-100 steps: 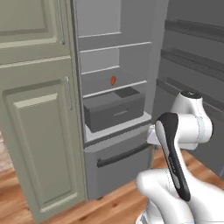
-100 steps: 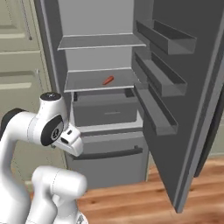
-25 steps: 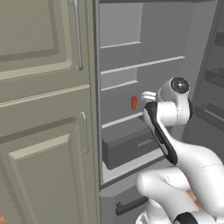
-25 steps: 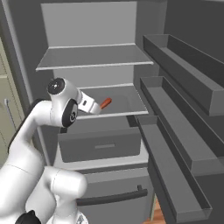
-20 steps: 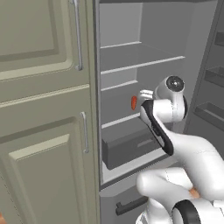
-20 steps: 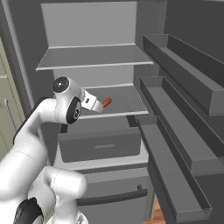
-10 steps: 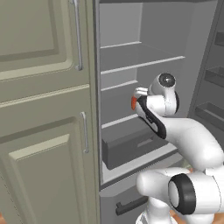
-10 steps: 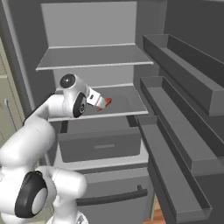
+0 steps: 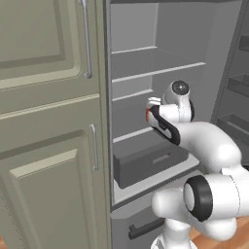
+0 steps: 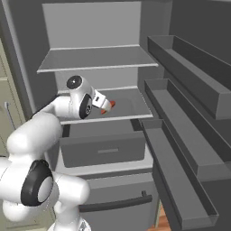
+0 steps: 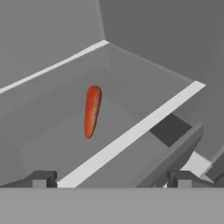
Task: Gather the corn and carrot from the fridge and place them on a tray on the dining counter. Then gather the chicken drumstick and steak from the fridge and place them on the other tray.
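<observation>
The carrot is a short orange-red stick lying on the fridge's middle shelf, a little behind its white front strip. My gripper hovers just in front of that shelf edge, pointing at the carrot, jaws wide open and empty. From the right base view the hand's tip nearly reaches the carrot, which it partly covers. In the left base view a sliver of the carrot peeks past the forearm. Corn, chicken drumstick, steak and trays are out of view.
A dark drawer sits pulled out a little under the carrot's shelf. An upper shelf hangs above. The open door's deep bins run along the right. Pale green cabinet doors stand to the left.
The base drove closer to the fridge earlier. Over the last second the arm only edged the hand slightly forward at the carrot's shelf. The jaws stayed open.
</observation>
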